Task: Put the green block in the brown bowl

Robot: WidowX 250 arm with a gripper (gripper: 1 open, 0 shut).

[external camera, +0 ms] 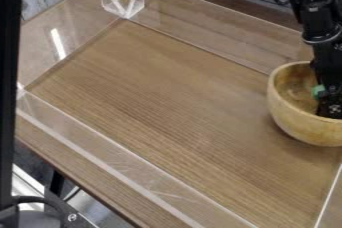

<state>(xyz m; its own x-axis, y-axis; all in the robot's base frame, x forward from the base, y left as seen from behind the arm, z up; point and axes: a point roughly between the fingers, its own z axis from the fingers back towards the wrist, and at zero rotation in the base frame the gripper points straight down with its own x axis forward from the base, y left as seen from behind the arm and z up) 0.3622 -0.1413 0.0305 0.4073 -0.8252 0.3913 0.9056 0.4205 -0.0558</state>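
Note:
The brown bowl (297, 124) stands at the right edge of the wooden table, partly cut off by the frame. My gripper (325, 98) reaches down from the black arm into the bowl, its tips low inside near the bottom. Only a small sliver of the green block (318, 91) shows, right at the fingers and inside the bowl. The dark fingers blend together, so I cannot make out the gap between them or whether they still touch the block.
A low clear plastic wall (80, 122) runs around the wooden tabletop (147, 92). A clear plastic bracket (120, 0) stands at the far left corner. The black arm (310, 12) comes down from the top right.

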